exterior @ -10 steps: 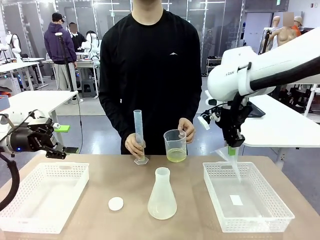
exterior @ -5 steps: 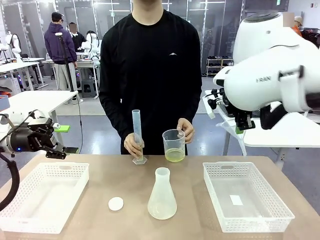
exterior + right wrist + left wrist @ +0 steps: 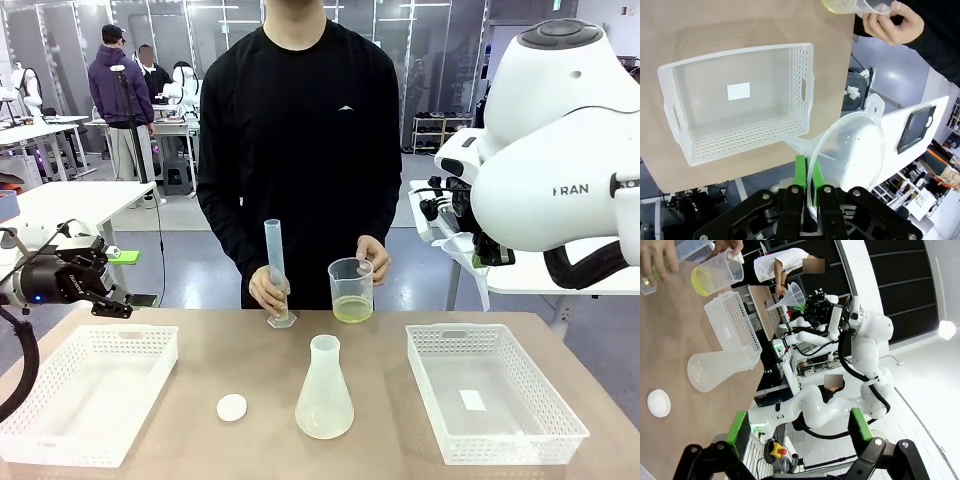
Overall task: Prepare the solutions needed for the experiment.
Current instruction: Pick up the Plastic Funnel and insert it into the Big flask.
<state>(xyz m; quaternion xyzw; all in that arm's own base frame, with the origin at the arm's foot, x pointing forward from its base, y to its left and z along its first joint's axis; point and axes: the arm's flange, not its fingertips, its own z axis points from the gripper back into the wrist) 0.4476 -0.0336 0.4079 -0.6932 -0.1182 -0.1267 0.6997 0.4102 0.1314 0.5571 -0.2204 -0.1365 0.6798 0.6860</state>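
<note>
The solutions (image 3: 351,309), a shallow pale yellow layer, lie in the bottom of a clear beaker (image 3: 350,280). It stands upright, mouth up, at the far edge of the tabletop (image 3: 250,360), with the person's hand (image 3: 375,262) on it. The right tool (image 3: 807,186) pinches a clear funnel (image 3: 852,150) by its rim. The left tool (image 3: 799,425) gapes wide, holding nothing.

Right arm (image 3: 560,150): bulky glossy white shells, rounded joints, grey disc cap on top, dark lettering ending "RAN" on side, black ribbed hose beneath, black cable bundle at wrist.
Left gripper (image 3: 799,432): black linkage, round pivot screws, green pads (image 3: 737,426) on inner finger faces; front view: black body, thin dark cables looping off it.
Right gripper (image 3: 808,175): black knuckles, ringed screws, bright green pads.
Person (image 3: 300,130): black long-sleeved crew-neck top, small white chest logo.
</note>
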